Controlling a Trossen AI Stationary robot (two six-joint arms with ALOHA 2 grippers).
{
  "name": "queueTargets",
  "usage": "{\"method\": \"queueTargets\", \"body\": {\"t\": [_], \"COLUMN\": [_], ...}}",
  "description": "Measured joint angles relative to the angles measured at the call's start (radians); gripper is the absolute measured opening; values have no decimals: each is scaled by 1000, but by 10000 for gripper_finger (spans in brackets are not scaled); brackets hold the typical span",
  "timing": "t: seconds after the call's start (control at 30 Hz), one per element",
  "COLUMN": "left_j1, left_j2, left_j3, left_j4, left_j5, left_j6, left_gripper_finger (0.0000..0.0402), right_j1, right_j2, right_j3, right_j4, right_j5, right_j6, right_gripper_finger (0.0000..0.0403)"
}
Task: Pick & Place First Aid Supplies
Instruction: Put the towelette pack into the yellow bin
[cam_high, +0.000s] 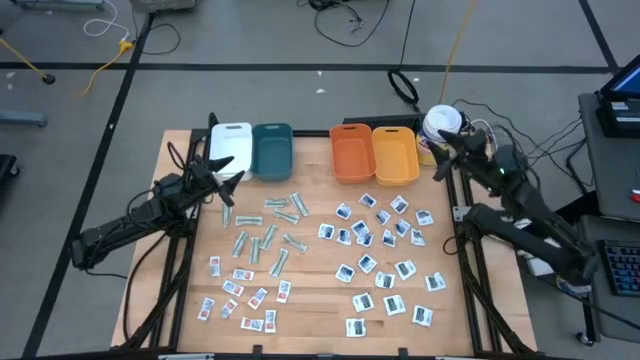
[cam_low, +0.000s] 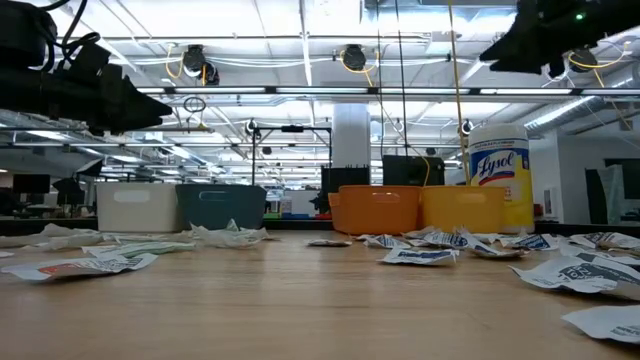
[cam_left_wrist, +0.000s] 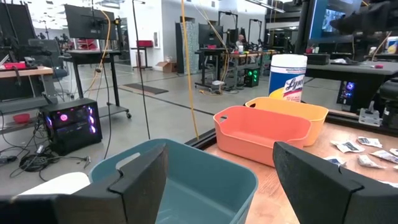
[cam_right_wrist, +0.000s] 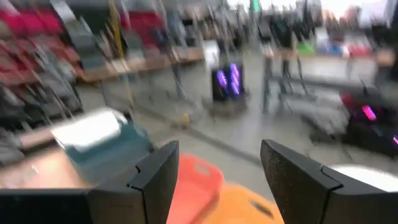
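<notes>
Left gripper (cam_high: 226, 172) sits at mid-left of the high view, fingers apart, holding nothing, raised near the white bin (cam_high: 230, 146) and teal bin (cam_high: 272, 150); its wrist view looks over the teal bin (cam_left_wrist: 186, 180) between two spread fingers (cam_left_wrist: 140, 177). Right gripper (cam_high: 447, 152) at upper right, fingers apart and empty too, up by the white canister (cam_high: 440, 124) just right of the yellow bin (cam_high: 395, 155). First aid supplies lie loose on the wooden table (cam_high: 310, 300): white packets with blue print (cam_high: 380, 225) spread center-right, pale-green strips (cam_high: 268, 235) center-left, small red-print packets (cam_high: 240, 295) lower left. None touch either gripper. Orange bin (cam_high: 350, 152) sits between teal and yellow along the top edge of the table. Low view shows both grippers high above the tabletop, packets (cam_low: 420, 255) flat on the wood in front of the bins.
</notes>
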Motion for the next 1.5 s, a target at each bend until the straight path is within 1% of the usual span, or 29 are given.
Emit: {"method": "queueTargets", "body": {"t": [0.13,0.3,0.37,0.53,0.7,0.87,1.13,1.27,1.43,1.5], "left_j1": [0,0,0,0,0,0,0,0,0,0], "left_j2": [0,0,0,0,0,0,0,0,0,0], "left_j3": [0,0,0,0,0,0,0,0,0,0], "left_j4": [0,0,0,0,0,0,0,0,0,0], "left_j5": [0,-1,0,-1,-1,-1,-1,-1,-1,-1], "left_j6": [0,0,0,0,0,0,0,0,0,0], "left_gripper_finger": [296,296,296,296,296,296,296,296,296,296], "right_j1": [0,2,11,53,99,143,173,173,173,173], "right_j2": [154,326,383,495,583,657,748,775,784,784], "right_j3": [171,347,401,517,599,637,638,638,638,638], "right_j4": [-189,-432,-531,-696,-824,-953,-1138,-1194,-1225,-1244], "right_j5": [-1,-1,-1,-1,-1,-1,-4,-4,-5,-27], "right_j6": [23,52,52,53,100,172,269,313,366,401], "right_gripper_finger": [222,222,222,222,222,222,222,222,222,222]}}
